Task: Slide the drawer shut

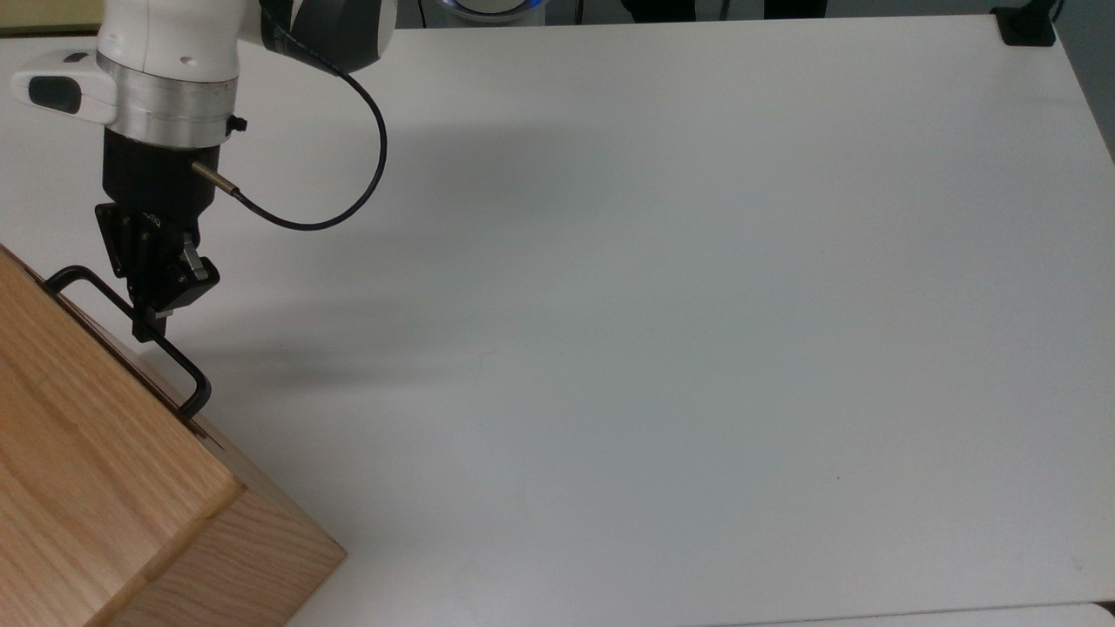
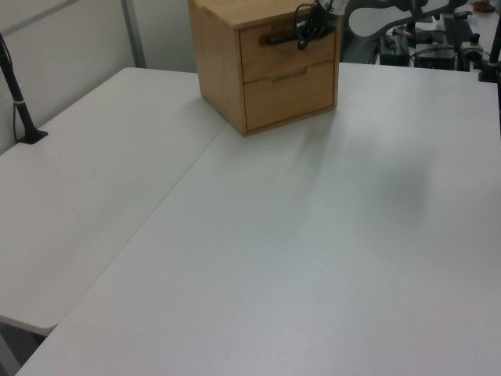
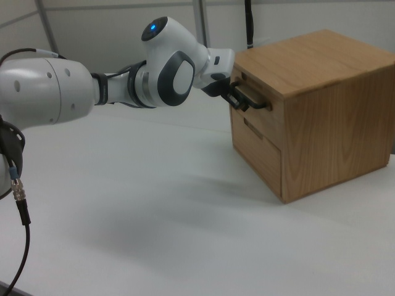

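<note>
The drawer is the upper one in the oak cabinet, and its wood front sits flush with the cabinet face. Its black U-shaped handle sticks out over the table at the top view's lower left. My gripper comes down from the top view's upper left and is shut, resting against the bar of the handle, near its middle. In the left view the gripper sits against the drawer front at the cabinet's upper right. In the right view the gripper meets the handle from the left.
A second drawer below is shut too. A black cable loops off my wrist. The white table stretches wide to the top view's right. A black clamp sits at its far corner, and a black post stands at the left view's left.
</note>
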